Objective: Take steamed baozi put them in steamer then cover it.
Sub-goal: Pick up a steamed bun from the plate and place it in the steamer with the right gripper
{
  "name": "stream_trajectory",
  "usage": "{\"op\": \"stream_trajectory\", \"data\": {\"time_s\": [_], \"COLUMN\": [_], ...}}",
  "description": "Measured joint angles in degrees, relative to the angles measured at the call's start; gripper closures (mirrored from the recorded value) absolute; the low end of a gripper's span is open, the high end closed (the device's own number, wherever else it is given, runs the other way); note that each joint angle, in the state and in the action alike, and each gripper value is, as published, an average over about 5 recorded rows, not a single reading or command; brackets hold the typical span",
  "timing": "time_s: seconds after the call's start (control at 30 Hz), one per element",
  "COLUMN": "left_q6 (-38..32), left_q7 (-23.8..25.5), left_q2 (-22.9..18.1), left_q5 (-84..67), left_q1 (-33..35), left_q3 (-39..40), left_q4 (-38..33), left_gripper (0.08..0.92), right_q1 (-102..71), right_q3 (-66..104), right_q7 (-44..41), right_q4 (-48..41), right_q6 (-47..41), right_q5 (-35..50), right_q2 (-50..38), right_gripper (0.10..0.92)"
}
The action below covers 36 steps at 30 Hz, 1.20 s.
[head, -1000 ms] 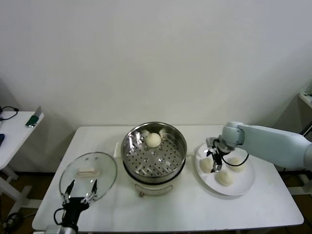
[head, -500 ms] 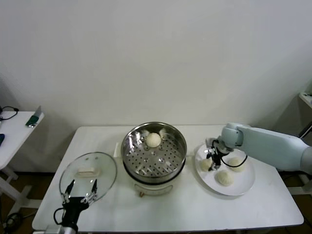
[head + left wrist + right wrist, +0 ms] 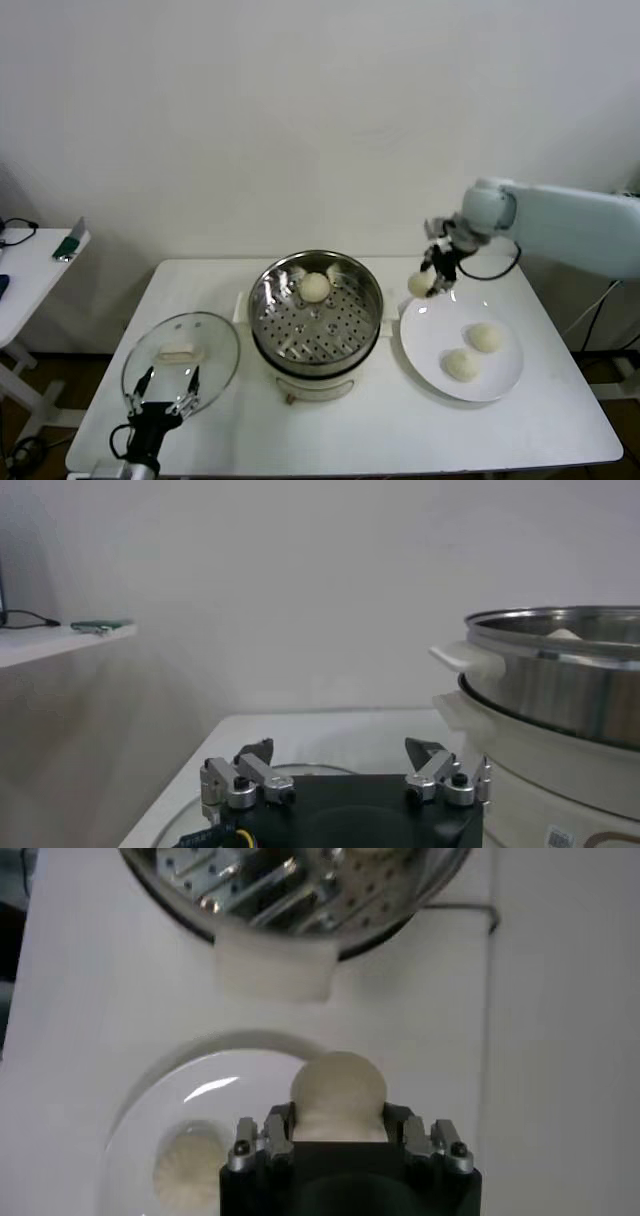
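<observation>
My right gripper (image 3: 430,282) is shut on a cream-white baozi (image 3: 420,284) and holds it in the air above the far left edge of the white plate (image 3: 432,358); the bun also shows between the jaws in the right wrist view (image 3: 337,1091). One baozi (image 3: 314,287) lies at the back of the steel steamer (image 3: 266,315). Two baozi (image 3: 485,337) (image 3: 460,364) stay on the plate. The glass cover (image 3: 181,360) lies flat on the table left of the steamer. My left gripper (image 3: 166,388) is open and empty at the cover's near edge.
The white table's front edge (image 3: 350,466) runs well in front of the pot base. A small side table (image 3: 30,270) stands to the far left. The steamer's white handle (image 3: 273,972) lies between the plate and the basket.
My right gripper has lifted one baozi off the plate and risen up and slightly back. Two buns remain on the plate instead of three. The left arm has not moved.
</observation>
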Motion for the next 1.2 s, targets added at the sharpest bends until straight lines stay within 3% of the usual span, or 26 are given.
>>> {"op": "stream_trajectory", "data": {"time_s": [0.47, 1.2], "left_q6": [0.05, 0.00], "left_q7": [0.09, -0.07], "left_q2": [-0.06, -0.26], "left_q5": [-0.02, 0.05], "left_q1": [-0.07, 0.36], "left_q3": [0.03, 0.10], "left_q4": [-0.51, -0.67], "left_gripper": [0.177, 0.177], "right_q1": [3.86, -12.99], "right_q3": [5.59, 8.39], "right_q7": [10.48, 21.91], "right_q4": [9.61, 3.34], "right_q6": [-9.94, -17.04], "right_q5": [14.65, 11.32], "right_q2": [10.83, 24.14], "right_gripper": [0.431, 0.431]}}
